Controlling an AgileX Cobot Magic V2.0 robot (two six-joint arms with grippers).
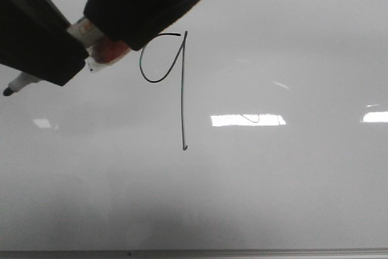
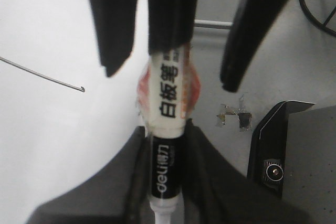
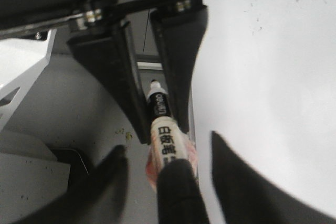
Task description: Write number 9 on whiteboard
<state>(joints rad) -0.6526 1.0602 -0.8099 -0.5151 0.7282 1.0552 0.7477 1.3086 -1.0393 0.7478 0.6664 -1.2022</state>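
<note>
With the number 9 finished on the whiteboard, only the left claw clamps one marker; a handover or capping seems next.

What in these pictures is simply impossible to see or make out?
- Right wrist view: blur hides whether the right gripper's jaws touch the marker.
- Front view: the right gripper covers the whiteboard above the number 9's loop.
- Front view: the left gripper hides much of the marker's barrel.
- Left wrist view: the picture edge cuts off the marker's tip.
- Front view: the whiteboard runs past three edges.
</note>
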